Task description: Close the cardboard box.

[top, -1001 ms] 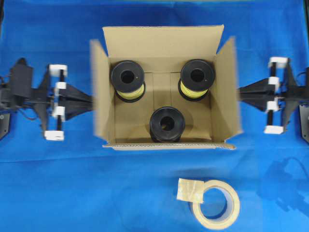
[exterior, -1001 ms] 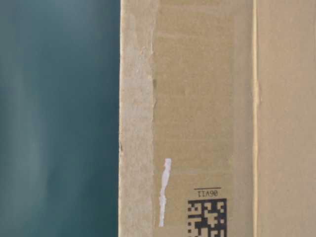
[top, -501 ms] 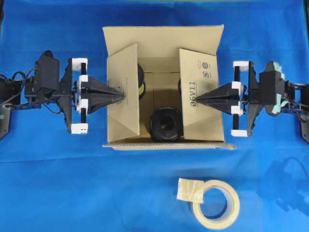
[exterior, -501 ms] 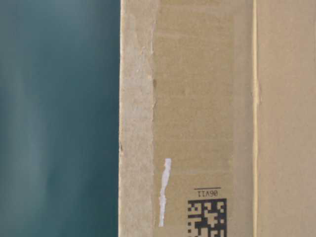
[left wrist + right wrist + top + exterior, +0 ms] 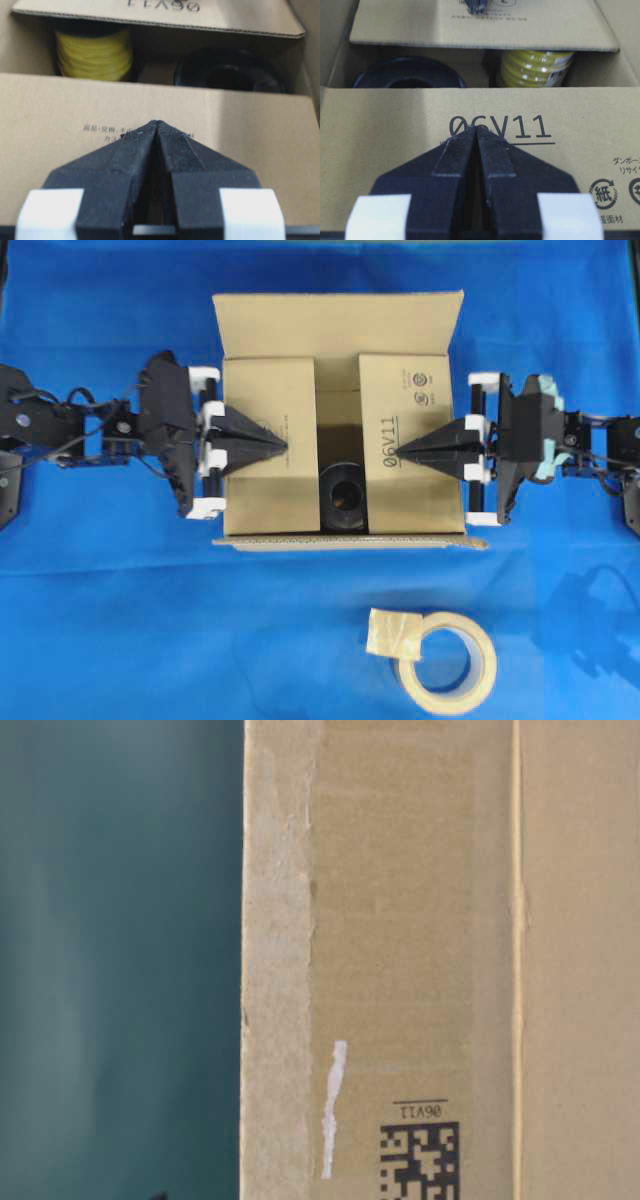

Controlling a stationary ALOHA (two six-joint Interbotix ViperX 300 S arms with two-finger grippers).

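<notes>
With the cardboard box [image 5: 340, 420] between them, the left pincer [image 5: 285, 447] and right pincer [image 5: 400, 450], both pressed together, pin its side flaps beneath their tips; lifting away could let those flaps spring up.

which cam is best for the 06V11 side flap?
Right wrist: the 06V11 flap fills the frame, print sharp, under the shut right gripper. Overhead shows the whole flap, smaller. Left wrist catches only its edge. Table-level shows none.
</notes>
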